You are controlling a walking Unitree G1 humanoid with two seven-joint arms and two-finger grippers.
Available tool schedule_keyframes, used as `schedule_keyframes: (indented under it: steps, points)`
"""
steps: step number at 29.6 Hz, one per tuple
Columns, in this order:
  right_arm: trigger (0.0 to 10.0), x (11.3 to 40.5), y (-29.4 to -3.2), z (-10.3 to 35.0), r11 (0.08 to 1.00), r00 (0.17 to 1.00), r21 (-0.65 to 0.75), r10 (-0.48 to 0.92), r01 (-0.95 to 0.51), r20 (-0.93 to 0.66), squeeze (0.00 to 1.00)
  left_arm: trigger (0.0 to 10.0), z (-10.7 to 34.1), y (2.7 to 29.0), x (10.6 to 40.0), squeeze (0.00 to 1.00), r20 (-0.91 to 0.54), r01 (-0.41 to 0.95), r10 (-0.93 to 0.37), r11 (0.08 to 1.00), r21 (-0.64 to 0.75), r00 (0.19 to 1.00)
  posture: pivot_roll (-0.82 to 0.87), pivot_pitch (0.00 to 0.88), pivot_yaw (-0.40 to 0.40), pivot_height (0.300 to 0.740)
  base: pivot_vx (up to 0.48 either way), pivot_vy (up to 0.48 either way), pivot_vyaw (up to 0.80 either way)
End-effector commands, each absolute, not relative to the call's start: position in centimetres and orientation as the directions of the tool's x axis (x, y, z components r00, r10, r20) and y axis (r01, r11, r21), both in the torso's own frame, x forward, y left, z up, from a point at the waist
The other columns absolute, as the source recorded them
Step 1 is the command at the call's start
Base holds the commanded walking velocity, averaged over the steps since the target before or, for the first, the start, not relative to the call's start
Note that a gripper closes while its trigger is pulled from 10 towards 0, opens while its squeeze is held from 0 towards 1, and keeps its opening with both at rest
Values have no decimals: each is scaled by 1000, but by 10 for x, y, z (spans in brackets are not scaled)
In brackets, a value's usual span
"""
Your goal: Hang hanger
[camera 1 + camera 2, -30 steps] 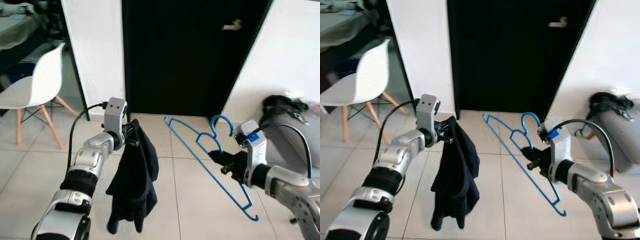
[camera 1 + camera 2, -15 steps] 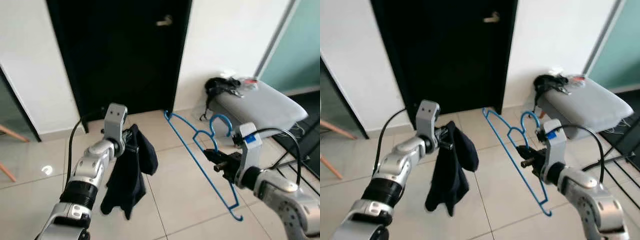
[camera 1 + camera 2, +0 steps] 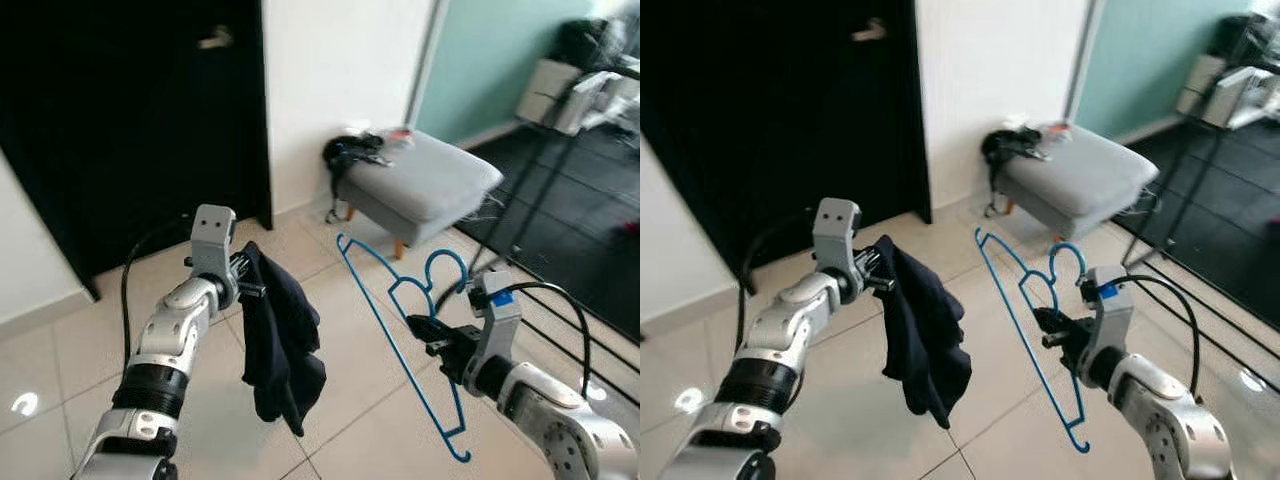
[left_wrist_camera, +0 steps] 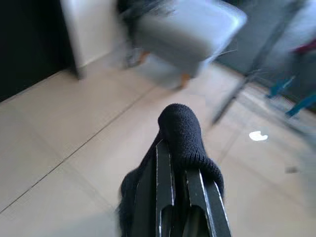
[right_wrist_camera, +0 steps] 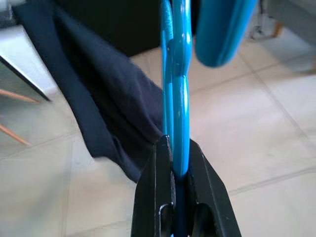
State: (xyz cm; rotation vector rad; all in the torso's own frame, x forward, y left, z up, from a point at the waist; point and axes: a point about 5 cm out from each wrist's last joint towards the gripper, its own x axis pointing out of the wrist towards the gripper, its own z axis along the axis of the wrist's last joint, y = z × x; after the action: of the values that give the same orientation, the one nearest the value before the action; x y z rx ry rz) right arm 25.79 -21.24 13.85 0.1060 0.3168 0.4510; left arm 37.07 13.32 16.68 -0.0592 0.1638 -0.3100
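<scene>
A blue plastic hanger (image 3: 410, 320) is held up in the air, its hook (image 3: 447, 270) uppermost and its long bar slanting down toward the floor. My right gripper (image 3: 428, 333) is shut on the hanger near its neck; in the right wrist view the black fingers (image 5: 160, 197) clamp the blue hanger bar (image 5: 178, 98). A dark navy garment (image 3: 282, 345) hangs limp from my left gripper (image 3: 248, 272), which is shut on its top edge. In the left wrist view the garment's knit fabric (image 4: 182, 133) wraps over the fingertips (image 4: 165, 173).
A grey padded footstool (image 3: 425, 185) with dark items on top stands against the white wall ahead. A black door (image 3: 130, 120) is at the left. Thin dark metal legs of a rack (image 3: 540, 200) rise at the right over a dark floor area. Beige floor tiles (image 3: 90, 340) lie below.
The camera has swung to the right: the door slid left and the footstool and rack came into view. Both grippers keep their holds; the garment swings slightly.
</scene>
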Motion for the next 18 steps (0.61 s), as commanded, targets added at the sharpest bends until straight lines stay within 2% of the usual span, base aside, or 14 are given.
schedule_keyframes:
  steps: [1, 12, 15, 18]
  points:
    - [10000, 255, -211, 145, 879, 838, 128, 477, -460, -267, 0, 10000, 187, 131, 375, 0, -84, 302, -311, 948, -104, 947, -42, 76, -6, 740, 0, 0, -800]
    - [10000, 241, -226, 181, 808, 783, -36, 557, -587, -278, 0, 10000, 219, 116, 384, 0, -38, 318, -329, 932, -171, 943, -62, 76, -7, 740, 0, 0, -800]
    - [10000, 237, -226, 189, 782, 763, -50, 588, -621, -270, 0, 10000, 230, 113, 384, 0, -26, 324, -333, 931, -165, 943, -61, 77, -9, 740, 0, 0, -413]
    - [10000, 226, -226, 202, 727, 715, -67, 647, -683, -264, 0, 10000, 243, 113, 385, 0, -4, 316, -320, 937, -147, 947, -59, 79, -8, 740, 0, 0, 0]
